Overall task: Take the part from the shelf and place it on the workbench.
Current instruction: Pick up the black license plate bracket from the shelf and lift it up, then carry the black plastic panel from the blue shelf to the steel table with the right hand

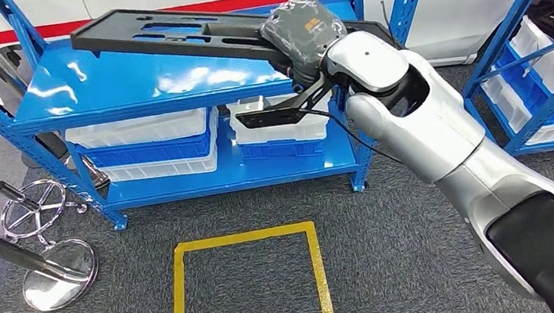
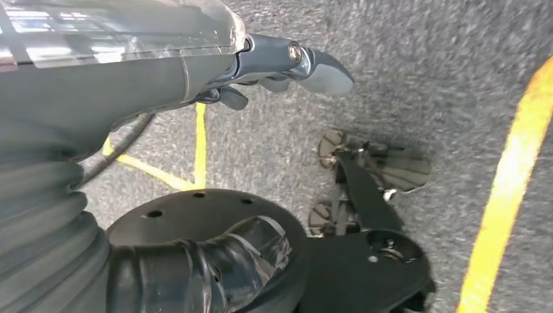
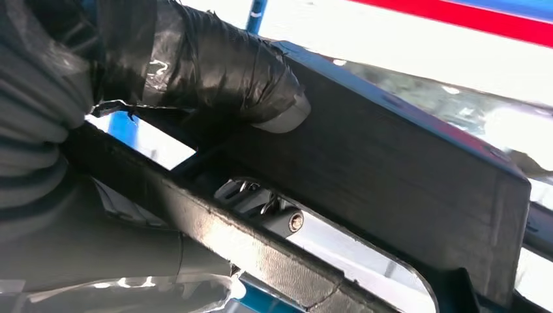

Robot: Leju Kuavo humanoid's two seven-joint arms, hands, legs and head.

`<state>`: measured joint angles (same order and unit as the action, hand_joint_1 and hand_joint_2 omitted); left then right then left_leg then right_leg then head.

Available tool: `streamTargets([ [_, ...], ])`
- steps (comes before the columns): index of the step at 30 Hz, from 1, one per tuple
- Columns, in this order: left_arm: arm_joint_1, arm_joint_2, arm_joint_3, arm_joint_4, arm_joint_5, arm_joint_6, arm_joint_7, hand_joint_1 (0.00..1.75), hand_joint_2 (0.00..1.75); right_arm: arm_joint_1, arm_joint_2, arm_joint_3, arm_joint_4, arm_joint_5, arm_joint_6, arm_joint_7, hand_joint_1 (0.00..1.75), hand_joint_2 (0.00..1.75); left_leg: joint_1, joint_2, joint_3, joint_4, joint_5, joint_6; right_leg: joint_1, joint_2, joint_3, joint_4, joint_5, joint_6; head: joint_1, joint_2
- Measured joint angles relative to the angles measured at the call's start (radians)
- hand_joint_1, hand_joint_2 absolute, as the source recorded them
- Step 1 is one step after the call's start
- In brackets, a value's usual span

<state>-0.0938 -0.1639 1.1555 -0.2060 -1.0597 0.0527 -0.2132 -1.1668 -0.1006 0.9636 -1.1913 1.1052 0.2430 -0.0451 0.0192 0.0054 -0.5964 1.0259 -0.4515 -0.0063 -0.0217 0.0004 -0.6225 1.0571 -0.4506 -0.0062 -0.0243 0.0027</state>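
On the grey carpet nearest the robot lies a yellow tape square. The left robot hand hangs over the floor, holding nothing, its fingers loosely curled. Farther off, the right robot hand grips the long black part, thumb on top and fingers through a slot, above the blue shelf. White bins sit on the tier below.

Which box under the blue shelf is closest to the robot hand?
The white bin on the right, sitting on a blue bin. It is just below the robot hand; the other stack is further left.
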Motion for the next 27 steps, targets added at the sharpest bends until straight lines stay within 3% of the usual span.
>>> streamTargets([
  [2, 0.001, 0.0, 0.001, 0.0, 0.0, 0.001, 0.0, 0.0, 1.75, -0.001, 0.0, 0.0, -0.001, 0.0, 0.0, 0.003, 1.75, 1.75, 0.002, -0.001, -0.016, 0.033, -0.028, -0.004, -0.003, 0.0, 0.001, -0.008, 0.007, -0.013, 0.0, 0.0],
  [5, 0.001, 0.0, 0.002, 0.0, 0.0, 0.001, 0.0, 0.0, 1.75, 0.0, 0.001, 0.0, -0.002, 0.0, 0.0, 0.006, 1.75, 1.75, 0.003, -0.001, -0.094, 0.213, -0.116, -0.008, 0.003, 0.0, 0.001, -0.012, 0.01, -0.023, 0.0, 0.0],
  [7, 0.001, 0.0, 0.002, 0.0, 0.0, 0.001, 0.0, 0.0, 1.75, 0.002, 0.001, 0.001, -0.002, 0.0, 0.0, 0.007, 1.75, 1.75, 0.003, -0.001, -0.13, 0.292, -0.135, -0.008, 0.008, 0.0, 0.001, -0.011, 0.009, -0.024, 0.0, 0.0],
  [9, 0.001, 0.0, 0.002, 0.0, 0.0, 0.002, 0.0, 0.0, 1.75, 0.003, 0.002, 0.002, -0.002, 0.0, 0.0, 0.008, 1.75, 1.75, 0.002, -0.001, -0.113, 0.257, -0.1, -0.004, 0.011, 0.0, 0.001, -0.008, 0.009, -0.025, 0.0, 0.0],
  [12, 0.001, 0.001, 0.003, 0.0, -0.001, 0.003, 0.0, 0.0, 1.75, 0.002, 0.003, 0.003, -0.005, 0.0, 0.0, 0.009, 1.75, 1.75, -0.003, -0.001, -0.025, 0.073, -0.014, 0.013, 0.017, 0.001, 0.001, -0.002, 0.006, -0.024, 0.0, 0.0],
  [14, 0.001, 0.001, 0.003, 0.0, -0.001, 0.004, -0.001, 0.0, 1.75, 0.001, 0.003, 0.003, -0.008, 0.0, 0.0, 0.01, 1.75, 1.75, -0.007, -0.002, 0.0, 0.016, -0.004, 0.018, 0.02, 0.001, -0.004, -0.001, 0.008, -0.018, 0.0, 0.0],
  [17, 0.001, 0.0, 0.003, 0.0, -0.001, 0.004, -0.001, 0.0, 1.75, 0.002, 0.003, 0.003, -0.009, 0.0, 0.0, 0.01, 1.75, 1.75, -0.004, -0.001, 0.003, -0.001, 0.003, 0.024, 0.019, -0.001, -0.01, 0.005, 0.003, -0.003, 0.001, 0.0],
  [19, 0.001, -0.001, 0.003, 0.0, -0.001, 0.004, -0.002, 0.0, 1.75, 0.0, 0.002, 0.003, -0.01, 0.001, 0.0, 0.011, 1.75, 1.75, 0.002, 0.001, 0.005, -0.011, 0.011, 0.031, 0.017, 0.0, -0.034, 0.062, -0.038, 0.007, 0.001, 0.0],
  [22, 0.001, -0.001, 0.004, 0.0, -0.004, 0.005, -0.006, 0.0, 1.75, 0.003, -0.001, 0.003, -0.009, 0.002, 0.0, 0.012, 1.75, 1.75, 0.003, 0.002, 0.003, -0.011, 0.014, 0.034, 0.009, 0.0, -0.112, 0.24, -0.118, 0.019, 0.002, 0.0],
  [23, 0.001, -0.001, 0.004, 0.0, -0.006, 0.005, -0.008, 0.0, 1.75, 0.006, -0.002, 0.003, -0.008, 0.003, 0.0, 0.012, 1.75, 1.75, 0.003, 0.002, 0.002, -0.01, 0.013, 0.033, 0.005, 0.0, -0.124, 0.267, -0.119, 0.022, 0.002, 0.0],
  [24, 0.001, -0.001, 0.004, 0.0, -0.008, 0.004, -0.012, 0.0, 1.75, 0.008, -0.002, 0.003, -0.008, 0.004, -0.001, 0.012, 1.75, 1.75, 0.005, 0.001, 0.002, -0.008, 0.013, 0.032, 0.0, 0.0, -0.117, 0.256, -0.1, 0.025, 0.002, 0.0],
  [27, 0.001, -0.001, 0.004, 0.0, -0.014, 0.001, -0.022, 0.0, 1.75, 0.009, -0.006, 0.003, -0.006, 0.008, -0.003, 0.014, 1.75, 1.75, 0.008, -0.001, -0.001, 0.004, 0.006, 0.021, -0.006, -0.001, -0.033, 0.077, -0.01, 0.028, 0.002, 0.0],
])
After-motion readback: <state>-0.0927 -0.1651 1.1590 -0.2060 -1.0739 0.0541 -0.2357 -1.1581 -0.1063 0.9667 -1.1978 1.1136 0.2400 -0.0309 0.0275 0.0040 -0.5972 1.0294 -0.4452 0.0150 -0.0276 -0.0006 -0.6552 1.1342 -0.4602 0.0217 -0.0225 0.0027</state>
